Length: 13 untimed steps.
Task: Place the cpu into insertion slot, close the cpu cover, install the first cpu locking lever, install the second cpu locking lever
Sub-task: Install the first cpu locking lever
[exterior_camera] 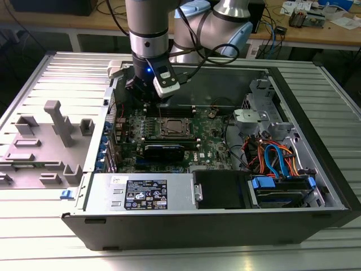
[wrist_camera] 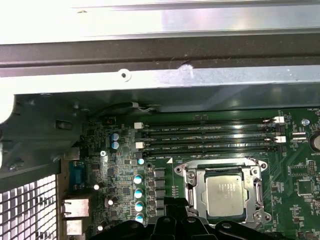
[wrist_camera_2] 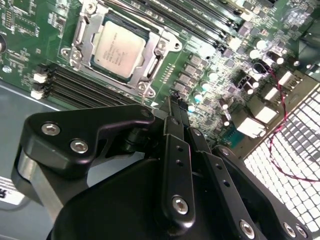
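Slatted table [exterior_camera: 34, 79] with an open PC case [exterior_camera: 225, 226] lying flat on it, side panel off. The arm [exterior_camera: 148, 22] comes down into the case at the far corner, on the exterior view's left. Green motherboard [exterior_camera: 211, 148] fills the floor under it.

The gripper [exterior_camera: 148, 100] hangs just above the board right beside the slot [exterior_camera: 163, 130]. In the second wrist view the gripper [wrist_camera_2: 175, 102] has its fingers [wrist_camera_2: 176, 150] clenched together with nothing between them. Whether the tips touch the board, I can't tell.

The cover [wrist_camera: 199, 195] is down, framing the cpu. The cpu [wrist_camera_2: 119, 48] already sits in the slot, silver top facing up, next to the memory slots [wrist_camera: 210, 132]. It's in the first wrist view as well [wrist_camera: 227, 192]. Can't tell if the levers are latched.
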Available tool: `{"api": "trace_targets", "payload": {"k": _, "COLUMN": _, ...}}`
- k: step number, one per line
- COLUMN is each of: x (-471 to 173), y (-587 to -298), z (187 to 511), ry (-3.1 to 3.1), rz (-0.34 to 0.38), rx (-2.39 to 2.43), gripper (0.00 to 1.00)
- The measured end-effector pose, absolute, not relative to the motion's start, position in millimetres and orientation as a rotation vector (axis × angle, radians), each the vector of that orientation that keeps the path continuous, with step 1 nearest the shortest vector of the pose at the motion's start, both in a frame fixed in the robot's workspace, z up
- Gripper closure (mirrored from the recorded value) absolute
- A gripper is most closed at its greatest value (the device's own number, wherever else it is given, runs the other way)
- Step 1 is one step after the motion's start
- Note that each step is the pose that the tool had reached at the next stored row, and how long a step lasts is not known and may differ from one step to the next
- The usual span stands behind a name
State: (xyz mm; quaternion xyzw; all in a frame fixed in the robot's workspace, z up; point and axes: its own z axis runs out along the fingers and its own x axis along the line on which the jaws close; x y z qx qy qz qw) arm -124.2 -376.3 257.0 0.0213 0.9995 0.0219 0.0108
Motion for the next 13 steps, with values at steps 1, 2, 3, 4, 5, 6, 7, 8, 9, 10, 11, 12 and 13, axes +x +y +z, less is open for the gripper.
{"api": "trace_targets", "payload": {"k": 1, "x": -125.8, "y": -376.3, "z": 257.0, "ry": 3.119, "rz": 0.068, "rx": 0.066, "gripper": 0.89}}
{"api": "trace_targets", "payload": {"k": 2, "x": -127.4, "y": -376.3, "z": 256.9, "ry": 3.119, "rz": 0.068, "rx": 0.066, "gripper": 0.89}}
{"api": "trace_targets", "payload": {"k": 3, "x": -129.6, "y": -376.3, "z": 256.9, "ry": 3.119, "rz": 0.068, "rx": 0.067, "gripper": 0.89}}
{"api": "trace_targets", "payload": {"k": 4, "x": -131.1, "y": -376.3, "z": 256.9, "ry": 3.119, "rz": 0.068, "rx": 0.066, "gripper": 0.89}}
{"api": "trace_targets", "payload": {"k": 5, "x": -131.6, "y": -376.2, "z": 256.9, "ry": 3.119, "rz": 0.068, "rx": 0.066, "gripper": 0.89}}
{"api": "trace_targets", "payload": {"k": 6, "x": -131.8, "y": -376.2, "z": 256.9, "ry": 3.119, "rz": 0.068, "rx": 0.066, "gripper": 0.89}}
{"api": "trace_targets", "payload": {"k": 7, "x": -132.0, "y": -376.2, "z": 256.9, "ry": 3.119, "rz": 0.068, "rx": 0.066, "gripper": 0.89}}
{"api": "trace_targets", "payload": {"k": 8, "x": -132.1, "y": -375.9, "z": 257.0, "ry": 3.119, "rz": 0.068, "rx": 0.066, "gripper": 0.89}}
{"api": "trace_targets", "payload": {"k": 9, "x": -132.1, "y": -374.1, "z": 256.9, "ry": 3.119, "rz": 0.068, "rx": 0.066, "gripper": 0.89}}
{"api": "trace_targets", "payload": {"k": 10, "x": -131.7, "y": -371.9, "z": 256.9, "ry": 3.119, "rz": 0.068, "rx": 0.065, "gripper": 0.89}}
{"api": "trace_targets", "payload": {"k": 11, "x": -131.3, "y": -370.8, "z": 256.9, "ry": 3.119, "rz": 0.068, "rx": 0.064, "gripper": 0.89}}
{"api": "trace_targets", "payload": {"k": 12, "x": -130.1, "y": -368.8, "z": 256.9, "ry": 3.119, "rz": 0.068, "rx": 0.059, "gripper": 0.89}}
{"api": "trace_targets", "payload": {"k": 13, "x": -129.2, "y": -367.4, "z": 256.9, "ry": 3.119, "rz": 0.068, "rx": 0.055, "gripper": 0.89}}
